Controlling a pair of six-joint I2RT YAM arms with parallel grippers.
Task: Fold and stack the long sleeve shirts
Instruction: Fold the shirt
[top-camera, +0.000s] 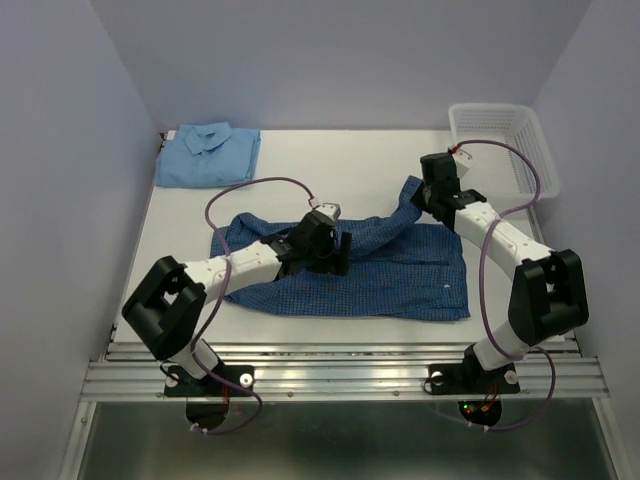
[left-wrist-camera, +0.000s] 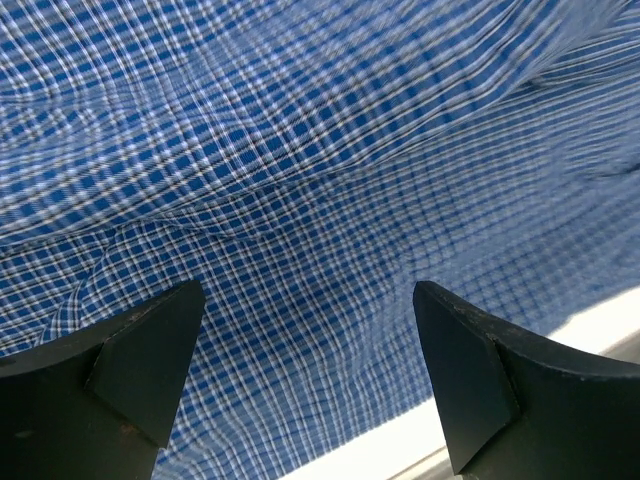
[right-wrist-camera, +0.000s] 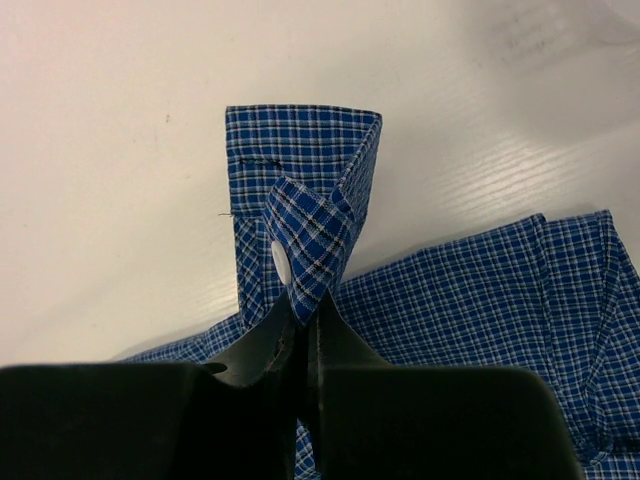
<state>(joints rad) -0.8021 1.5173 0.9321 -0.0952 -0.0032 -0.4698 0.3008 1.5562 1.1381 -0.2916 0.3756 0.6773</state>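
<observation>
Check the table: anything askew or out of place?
Nothing spilled or damaged. The checked shirt lies rumpled and skewed mid-table, one cuff pinched by the fingers of the right gripper. The light blue shirt sits neatly folded at the far left corner.

Two shirts (checked (top-camera: 400, 280), sky-blue (top-camera: 208, 158)), one basket (top-camera: 487, 108)

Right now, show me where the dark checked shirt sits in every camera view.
Top external: the dark checked shirt lies spread mid-table, its sleeve reaching up-right to the right gripper.
Left wrist: its cloth fills the frame under the open left gripper.
Right wrist: its cuff, centre, pinched in the shut right gripper.
Shared landmark: the white table, visible in all three.
</observation>
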